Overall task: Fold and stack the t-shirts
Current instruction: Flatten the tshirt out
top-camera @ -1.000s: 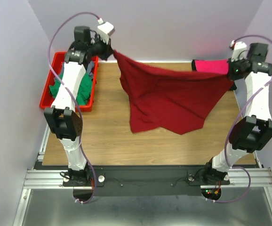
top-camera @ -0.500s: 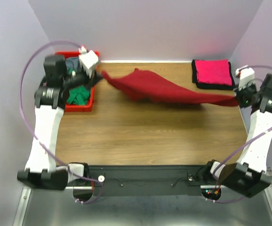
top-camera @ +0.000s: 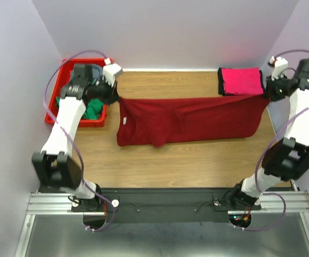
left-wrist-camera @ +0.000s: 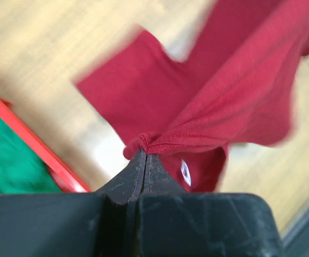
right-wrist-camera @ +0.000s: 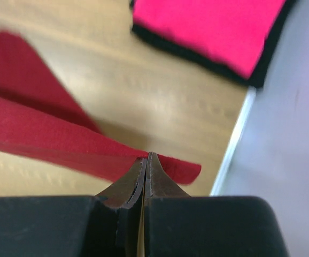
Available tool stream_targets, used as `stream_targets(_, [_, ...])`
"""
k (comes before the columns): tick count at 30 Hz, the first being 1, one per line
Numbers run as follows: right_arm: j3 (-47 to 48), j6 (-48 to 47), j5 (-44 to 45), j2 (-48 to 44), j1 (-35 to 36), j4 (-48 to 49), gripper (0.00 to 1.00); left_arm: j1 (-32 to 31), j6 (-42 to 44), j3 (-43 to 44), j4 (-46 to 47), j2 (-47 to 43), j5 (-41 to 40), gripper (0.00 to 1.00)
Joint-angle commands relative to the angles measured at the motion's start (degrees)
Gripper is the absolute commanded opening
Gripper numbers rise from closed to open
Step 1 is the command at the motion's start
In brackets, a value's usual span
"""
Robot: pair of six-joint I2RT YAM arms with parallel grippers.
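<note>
With my left tool (left-wrist-camera: pixel 145 153) and right tool (right-wrist-camera: pixel 147 156) each clenched on opposite ends of the dark red soft cloth t-shirt (top-camera: pixel 186 120), stretched over the wooden tabletop (top-camera: pixel 170 155), I judge spreading in hand; next, lower it flat.

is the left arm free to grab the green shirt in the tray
Probably not: the left gripper is near the green shirt, but shut on the dark red shirt; it must let go first.

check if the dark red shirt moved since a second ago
Yes, toward the near edge: the dark red t-shirt overlapped the folded pink t-shirt before, now it stretches just nearer than it.
</note>
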Motion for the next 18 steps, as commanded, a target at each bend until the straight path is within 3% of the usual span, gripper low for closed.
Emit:
stream_targets(1, [12.18, 7.53, 0.51, 7.17, 4.69, 5.67, 0.01, 0.43, -7.98, 14.85, 11.87, 9.38, -3.68, 0.0])
stream_targets(2, [15.52, 8.94, 0.69, 9.36, 4.97, 6.3, 0.01, 0.43, -10.08, 18.97, 12.49, 14.8, -3.68, 0.0])
stream_targets(3, [25.04, 12.34, 0.78, 13.74, 5.06, 6.3, 0.01, 0.6, -11.23, 28.93, 12.06, 20.08, -3.68, 0.0])
stream_targets(5, [34.76, 15.27, 1.92, 18.33, 5.06, 6.04, 0.01, 0.78, -12.82, 40.4, 10.05, 24.77, -2.89, 0.0])
stream_targets(6, [39.5, 16.58, 2.79, 20.7, 5.06, 6.13, 0.01, 1.04, -14.65, 50.73, 9.69, 26.62, -1.93, 0.0])
stream_targets(7, [45.2, 16.6, 2.8, 21.07, 5.06, 6.21, 0.01, 1.65, -15.28, 55.09, 9.42, 28.64, -0.79, 0.0])
stream_targets(9, [47.89, 16.68, 2.02, 20.03, 4.88, 7.35, 0.01, 2.53, -17.64, 59.87, 11.86, 28.05, 0.97, 0.0])
stream_targets(11, [43.96, 16.6, 1.83, 14.6, 4.62, 10.95, 0.01, 3.59, -19.5, 55.52, 19.67, 21.57, 3.43, 0.0])
stream_targets(13, [37.39, 15.38, 1.57, 6.72, 4.18, 15.51, 0.01, 4.03, -19.78, 43.4, 26.26, 12.63, 4.14, 0.0])
stream_targets(14, [29.78, 12.41, 1.48, 3.88, 4.18, 16.66, 0.01, 4.03, -18.64, 35.97, 26.82, 10.05, 4.84, 0.0])
stream_targets(16, [21.39, 9.58, 1.92, -1.31, 4.18, 19.39, 0.01, 4.03, -15.05, 30.03, 26.39, 4.26, 6.16, 0.0])
stream_targets(18, [10.19, 3.54, 2.27, -7.38, 4.18, 19.31, 0.01, 4.03, -10.3, 23.02, 20.43, 1.77, 7.3, 0.0])
